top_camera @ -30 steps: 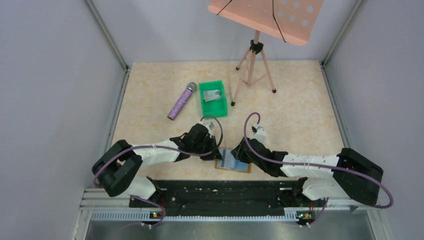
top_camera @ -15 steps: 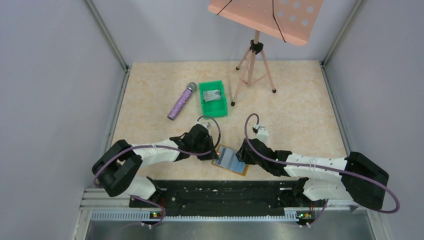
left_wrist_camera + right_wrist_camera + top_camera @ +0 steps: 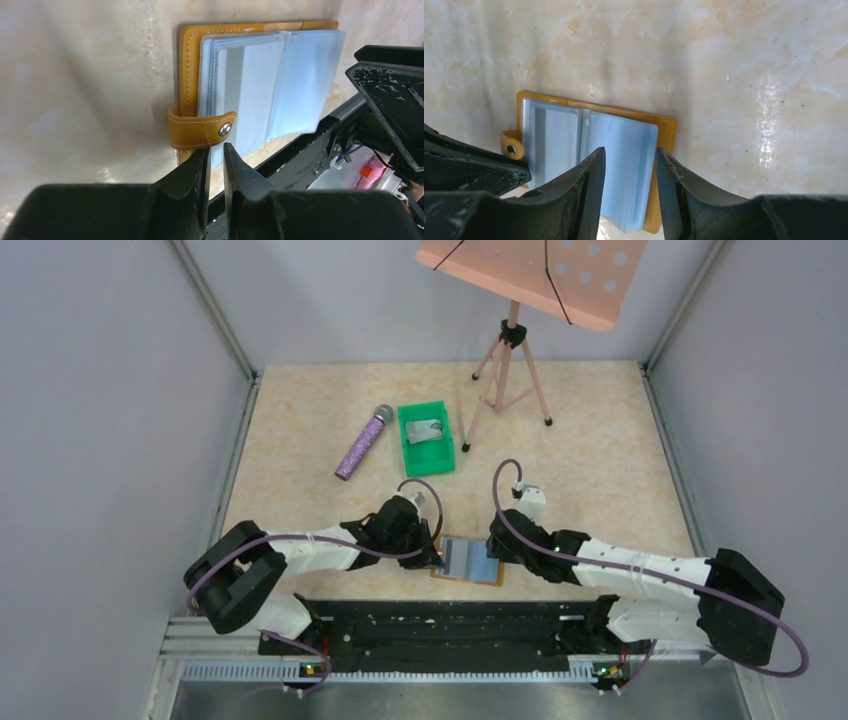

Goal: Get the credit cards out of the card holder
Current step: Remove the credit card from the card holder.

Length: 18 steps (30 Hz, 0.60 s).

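The card holder (image 3: 468, 562) lies open near the table's front edge, tan leather with pale blue sleeves (image 3: 260, 90) and a clasp tab (image 3: 200, 131). My left gripper (image 3: 216, 146) sits at the holder's edge just below the tab, its jaws a narrow slit apart with nothing between them. My right gripper (image 3: 629, 152) is open and straddles the loose stack of sleeves (image 3: 624, 165) on the other half. A greyer strip (image 3: 232, 95) shows through one sleeve; I cannot tell if it is a card. One silvery credit card (image 3: 425, 430) lies in the green bin (image 3: 441, 440).
A purple microphone (image 3: 362, 442) lies left of the bin. A pink music stand on a tripod (image 3: 510, 370) stands at the back. The black rail (image 3: 440, 625) of the arm bases runs just in front of the holder. Grey walls close in both sides.
The holder tilted, then settled flat again. My right gripper opened wider and shifted right over the sleeves. My left gripper slid slightly nearer the front edge.
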{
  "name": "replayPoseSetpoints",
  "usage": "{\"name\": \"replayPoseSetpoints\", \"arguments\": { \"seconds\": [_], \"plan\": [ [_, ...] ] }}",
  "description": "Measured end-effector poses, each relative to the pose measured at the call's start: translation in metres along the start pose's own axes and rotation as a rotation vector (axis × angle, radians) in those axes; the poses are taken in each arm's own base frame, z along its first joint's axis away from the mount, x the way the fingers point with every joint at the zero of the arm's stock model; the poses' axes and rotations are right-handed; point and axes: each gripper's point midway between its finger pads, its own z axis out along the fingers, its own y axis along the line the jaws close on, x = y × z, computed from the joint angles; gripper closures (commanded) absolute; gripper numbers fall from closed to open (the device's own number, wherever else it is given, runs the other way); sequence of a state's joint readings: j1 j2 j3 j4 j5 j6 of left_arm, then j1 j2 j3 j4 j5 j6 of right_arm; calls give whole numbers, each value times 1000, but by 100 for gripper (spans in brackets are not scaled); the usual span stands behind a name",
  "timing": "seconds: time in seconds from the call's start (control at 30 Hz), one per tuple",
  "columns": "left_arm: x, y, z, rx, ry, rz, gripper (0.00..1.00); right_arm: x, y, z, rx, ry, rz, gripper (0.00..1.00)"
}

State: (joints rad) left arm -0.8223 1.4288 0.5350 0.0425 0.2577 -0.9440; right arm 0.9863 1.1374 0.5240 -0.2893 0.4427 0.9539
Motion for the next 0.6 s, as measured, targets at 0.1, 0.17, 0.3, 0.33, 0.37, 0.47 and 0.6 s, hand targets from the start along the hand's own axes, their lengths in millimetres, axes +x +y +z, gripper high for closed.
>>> {"name": "replayPoseSetpoints", "arguments": {
  "seconds": [0.1, 0.17, 0.3, 0.33, 0.37, 0.47, 0.6],
  "plan": [
    [4, -4, 0, 18, 9, -5, 80, -5, 2, -4, 1, -1, -6, 57],
    [5, -8, 1, 32, 12, -9, 80, -10, 7, -9, -16, -4, -1, 57],
    [4, -16, 1, 66, 11, -14, 80, -18, 24, -19, -81, -5, 23, 49],
    [4, -17, 1, 74, 10, -17, 80, -20, 28, -20, -95, -6, 27, 47],
    [4, -18, 1, 80, 8, -18, 79, -21, 32, -21, -108, -8, 30, 45],
    [3, -19, 0, 82, 2, -22, 77, -19, 42, -23, -135, -3, 30, 42],
    [-4, -22, -8, 81, -38, -15, 71, -4, 52, -17, -131, 37, -2, 34]
  ]
}}
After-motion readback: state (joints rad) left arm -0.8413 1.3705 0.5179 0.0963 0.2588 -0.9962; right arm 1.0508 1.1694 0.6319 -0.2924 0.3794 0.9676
